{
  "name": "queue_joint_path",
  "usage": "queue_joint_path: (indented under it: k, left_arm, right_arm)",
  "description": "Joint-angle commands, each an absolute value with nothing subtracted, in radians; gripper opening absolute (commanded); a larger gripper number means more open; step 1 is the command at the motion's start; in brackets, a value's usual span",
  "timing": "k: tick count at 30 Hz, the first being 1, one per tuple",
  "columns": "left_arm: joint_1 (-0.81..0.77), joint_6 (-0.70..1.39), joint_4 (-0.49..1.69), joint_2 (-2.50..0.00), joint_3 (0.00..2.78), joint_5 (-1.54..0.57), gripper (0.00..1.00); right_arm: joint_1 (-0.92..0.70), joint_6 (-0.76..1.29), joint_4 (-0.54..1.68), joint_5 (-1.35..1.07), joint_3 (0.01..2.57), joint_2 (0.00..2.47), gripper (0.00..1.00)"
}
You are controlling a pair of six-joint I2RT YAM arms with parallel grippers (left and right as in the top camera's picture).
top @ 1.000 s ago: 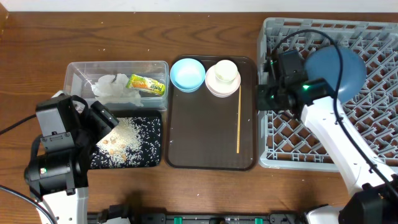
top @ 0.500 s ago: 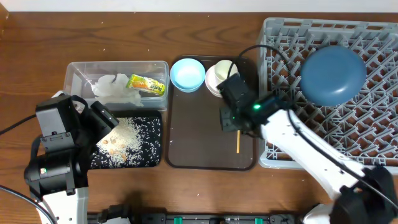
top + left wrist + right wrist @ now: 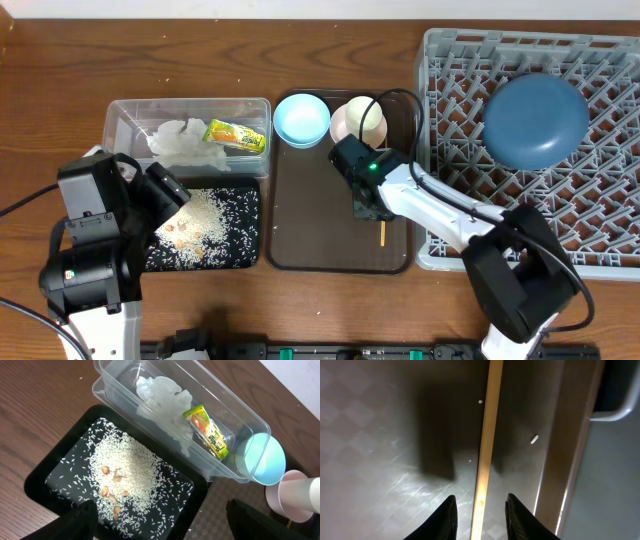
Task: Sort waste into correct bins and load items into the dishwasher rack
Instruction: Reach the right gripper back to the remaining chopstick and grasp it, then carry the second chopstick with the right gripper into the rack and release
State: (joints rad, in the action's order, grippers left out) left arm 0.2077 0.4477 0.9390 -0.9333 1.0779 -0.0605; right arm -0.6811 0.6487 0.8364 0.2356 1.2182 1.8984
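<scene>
Your right claw (image 3: 481, 504) is narrowly spread astride the wooden chopstick (image 3: 487, 435), not yet pinching it. The chopstick lies on the serving tray (image 3: 380, 435), long axis running straight ahead between the fingers. Your left claw (image 3: 160, 512), spread wide, hangs well apart over the black rice tray (image 3: 31, 478).

Far left you find tub (image 3: 120, 115): napkin (image 3: 180, 142) and wrapper (image 3: 235, 135) in it, wrapper right of napkin. Just near of tub, shallow tray (image 3: 245, 252) with rice (image 3: 205, 222) in it. In middle, serving tray (image 3: 310, 220): on its far end small bowl (image 3: 301, 119), right of it cup (image 3: 366, 118) in second bowl (image 3: 342, 126); chopstick (image 3: 382, 236) along right side. At right you have rack (image 3: 600, 200), bowl-plate (image 3: 535, 120) in far part.
</scene>
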Motion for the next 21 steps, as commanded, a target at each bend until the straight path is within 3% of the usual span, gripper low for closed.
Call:
queue_joint_path:
  k: [1, 7, 15, 21]
  left_arm:
    - [0.212, 0.443, 0.942, -0.934, 1.089, -0.048, 0.85]
    - [0.212, 0.443, 0.942, -0.934, 1.089, -0.048, 0.85]
    - [0.212, 0.443, 0.942, -0.934, 1.089, -0.048, 0.85]
    - [0.212, 0.443, 0.942, -0.934, 1.089, -0.048, 0.85]
  right_arm:
    - [-0.688, 0.677, 0.834, 0.258, 1.214, 1.919, 0.29]
    - [-0.687, 0.702, 0.801, 0.249, 1.204, 1.957, 0.25]
    - [-0.688, 0.699, 0.778, 0.220, 1.194, 1.973, 0.02]
    - [-0.679, 0.699, 0.819, 0.245, 1.202, 1.934, 0.01]
